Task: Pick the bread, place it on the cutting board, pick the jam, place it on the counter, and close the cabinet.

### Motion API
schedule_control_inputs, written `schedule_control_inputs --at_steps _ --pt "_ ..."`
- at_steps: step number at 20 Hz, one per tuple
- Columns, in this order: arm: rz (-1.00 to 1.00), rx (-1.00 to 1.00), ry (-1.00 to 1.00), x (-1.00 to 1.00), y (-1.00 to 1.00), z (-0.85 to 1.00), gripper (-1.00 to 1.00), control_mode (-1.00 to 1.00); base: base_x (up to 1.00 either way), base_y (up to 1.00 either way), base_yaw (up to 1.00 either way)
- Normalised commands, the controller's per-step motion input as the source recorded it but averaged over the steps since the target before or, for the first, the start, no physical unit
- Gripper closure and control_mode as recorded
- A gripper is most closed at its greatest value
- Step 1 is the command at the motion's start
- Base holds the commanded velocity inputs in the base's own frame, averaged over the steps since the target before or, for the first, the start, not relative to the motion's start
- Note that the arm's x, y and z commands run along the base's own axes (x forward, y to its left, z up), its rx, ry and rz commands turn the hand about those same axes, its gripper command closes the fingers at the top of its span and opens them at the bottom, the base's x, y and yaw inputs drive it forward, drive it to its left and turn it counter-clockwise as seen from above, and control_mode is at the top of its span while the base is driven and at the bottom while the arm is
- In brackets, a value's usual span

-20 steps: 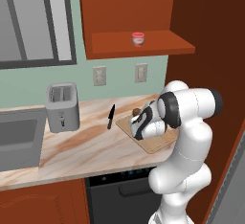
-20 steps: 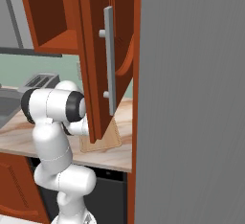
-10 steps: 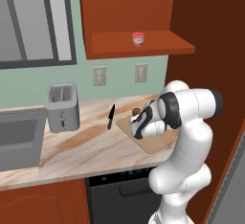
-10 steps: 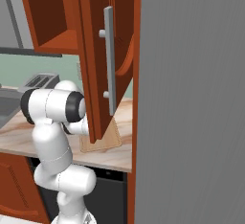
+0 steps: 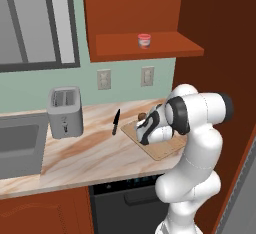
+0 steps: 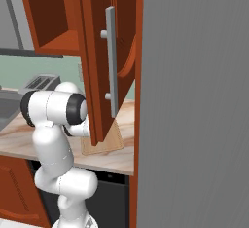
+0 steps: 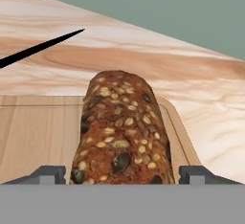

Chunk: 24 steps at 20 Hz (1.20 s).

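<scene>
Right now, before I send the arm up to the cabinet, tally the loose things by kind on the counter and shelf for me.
Bread, on the cutting board: 1
Cutting board: 1
Jam, on the cabinet shelf: 1
Knife, on the counter: 1
Toaster, on the counter: 1
Total: 5

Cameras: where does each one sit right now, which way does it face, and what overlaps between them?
Left base view: behind the arm's left, facing the counter, toaster, knife, jam on the cabinet shelf; arm at right.
Right base view: behind the arm's right, facing the open cabinet door; arm at left.
Hand view: along the open claw, at the bread lying on the cutting board.
Shared: all show the cutting board and counter.
</scene>
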Motion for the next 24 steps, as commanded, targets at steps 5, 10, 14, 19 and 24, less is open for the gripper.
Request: schedule_control_inputs --at_steps 5,10,14,19,24 --pt "0.00 0.00 0.00 0.00 0.00 0.00 -1.00 -1.00 0.00 0.00 0.00" --pt "0.00 0.00 0.00 0.00 0.00 0.03 -1.00 -1.00 0.00 0.00 0.00" --pt "0.00 0.00 -0.02 0.00 0.00 0.21 -1.00 -1.00 0.00 0.00 0.00" --pt "0.00 0.00 -0.08 0.00 0.00 0.33 -1.00 -1.00 0.00 0.00 0.00" --pt "0.00 0.00 -0.09 0.00 0.00 0.44 -1.00 -1.00 0.00 0.00 0.00"
